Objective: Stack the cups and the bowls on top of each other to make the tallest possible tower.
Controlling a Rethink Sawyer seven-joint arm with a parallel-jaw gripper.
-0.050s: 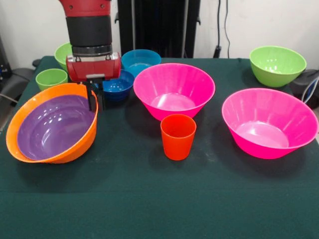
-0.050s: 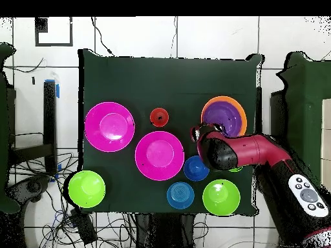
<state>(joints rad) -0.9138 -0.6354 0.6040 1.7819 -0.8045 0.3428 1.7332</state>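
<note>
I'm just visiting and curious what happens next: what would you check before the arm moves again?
1. Fingers straddle the orange bowl rim, and the bowl is tilted as if lifted: ok.
2. Purple bowl nested inside it: ok, but tilted too, so it might slide.
3. How firm the hold is: cannot tell.
4. Room around the gripper: not ok, the dark blue bowl sits close beside it.
5. Orange-red cup upright and standing apart: ok.
</note>
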